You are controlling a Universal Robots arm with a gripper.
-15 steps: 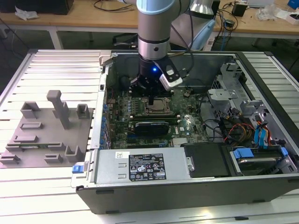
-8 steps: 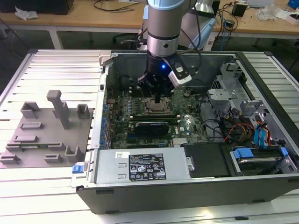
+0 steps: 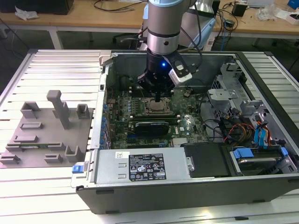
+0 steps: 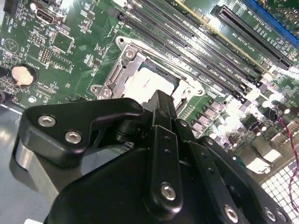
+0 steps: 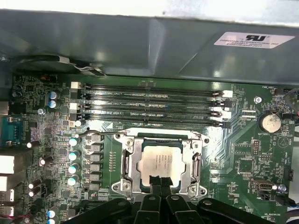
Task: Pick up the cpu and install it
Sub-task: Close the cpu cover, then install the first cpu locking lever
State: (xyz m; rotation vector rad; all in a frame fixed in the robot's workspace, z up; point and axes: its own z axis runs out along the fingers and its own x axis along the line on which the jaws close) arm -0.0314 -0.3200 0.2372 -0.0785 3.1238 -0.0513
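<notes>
The cpu (image 5: 158,162) is silvery-white, its socket frame (image 5: 127,161) silver, the motherboard (image 5: 243,154) green, the gripper (image 5: 159,181) black, the tray (image 3: 42,135) gray, a blue light (image 3: 163,65) glows on the arm (image 3: 161,28).

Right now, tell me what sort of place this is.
Probably an electronics lab or assembly cell: an open computer case sits on a slatted metal table, the gripper is at the cpu in its socket, and cable-strewn workbenches stand behind.

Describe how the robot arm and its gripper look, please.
The arm is a silver-grey cylinder with a pale blue cap and a small blue light at the wrist. Black cables hang beside it, and a white-grey box sits on the wrist. The gripper is matte black, made of angular link bars with silver screw heads.
</notes>
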